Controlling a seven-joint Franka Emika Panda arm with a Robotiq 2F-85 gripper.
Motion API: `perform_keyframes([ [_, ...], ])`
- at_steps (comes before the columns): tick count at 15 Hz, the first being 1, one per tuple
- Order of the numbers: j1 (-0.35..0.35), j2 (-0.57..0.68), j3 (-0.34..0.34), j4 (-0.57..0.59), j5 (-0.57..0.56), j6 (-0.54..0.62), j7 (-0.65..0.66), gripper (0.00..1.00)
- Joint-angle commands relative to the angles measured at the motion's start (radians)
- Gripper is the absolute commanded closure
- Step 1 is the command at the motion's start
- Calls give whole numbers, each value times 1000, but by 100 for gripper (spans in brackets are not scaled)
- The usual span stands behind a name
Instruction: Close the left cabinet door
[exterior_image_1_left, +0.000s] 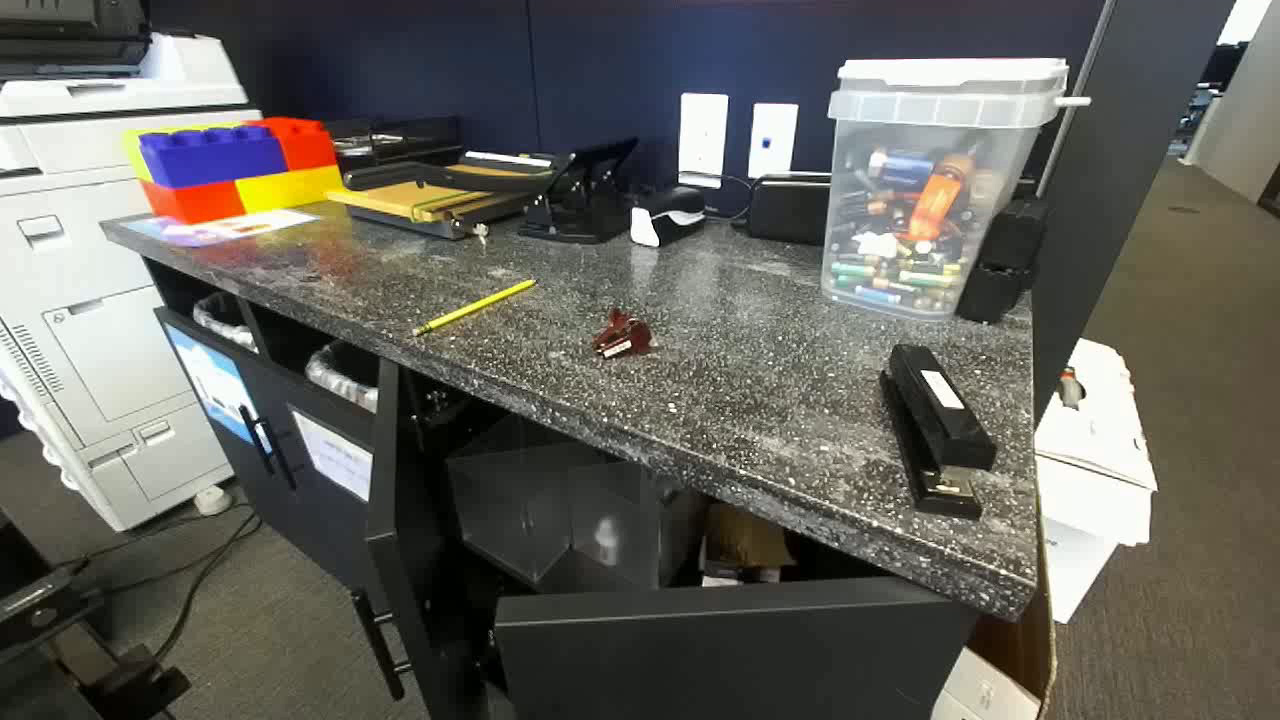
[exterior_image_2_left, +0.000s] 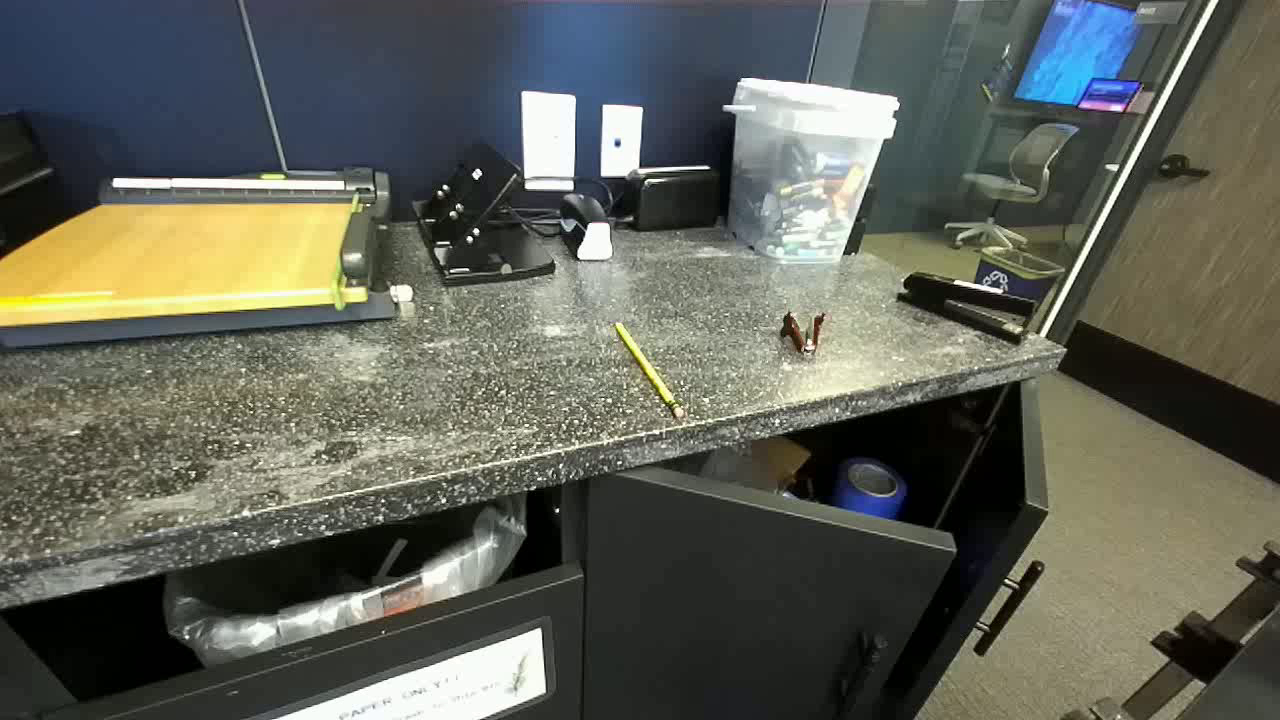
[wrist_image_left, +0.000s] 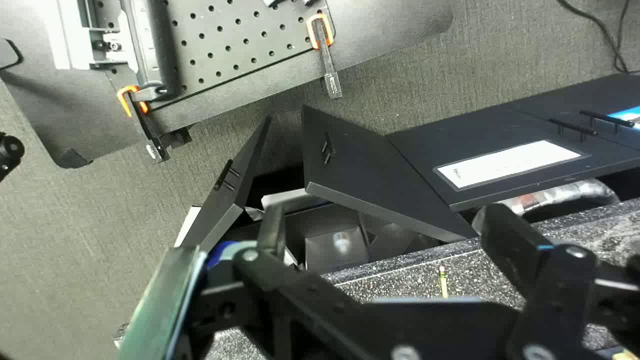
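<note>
The left cabinet door (exterior_image_2_left: 750, 590) is the left of two open dark doors. It is a plain panel with a bar handle, swung partly out from the cabinet. It also shows in the wrist view (wrist_image_left: 370, 165) and nearly edge-on in an exterior view (exterior_image_1_left: 384, 470). The right door (exterior_image_2_left: 1035, 455) is also open. The white paper (wrist_image_left: 505, 162) is on the neighbouring panel, which stands flush with the cabinet front. My gripper (wrist_image_left: 380, 215) is open and empty, seen only in the wrist view. Its fingers are wide apart, with the counter edge and doors beyond.
The speckled counter (exterior_image_2_left: 400, 400) overhangs the doors. It holds a pencil (exterior_image_2_left: 650, 370), a staple remover (exterior_image_2_left: 803, 333), a stapler (exterior_image_2_left: 965, 303) and a battery bin (exterior_image_2_left: 810, 170). A pegboard stand with clamps (wrist_image_left: 240, 45) stands on the floor before the doors.
</note>
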Motion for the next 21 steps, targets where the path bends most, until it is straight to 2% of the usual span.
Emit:
perform_keyframes([
  [1, -7, -1, 6, 2, 3, -3, -4, 0],
  [6, -7, -1, 6, 2, 3, -3, -4, 0],
  [10, -34, 161, -2, 27, -5, 66, -3, 0],
  [15, -61, 422, 0, 62, -40, 212, 46, 0],
  [19, -35, 630, -12, 109, -101, 304, 133, 0],
  [21, -16, 719, -31, 144, -89, 331, 141, 0],
])
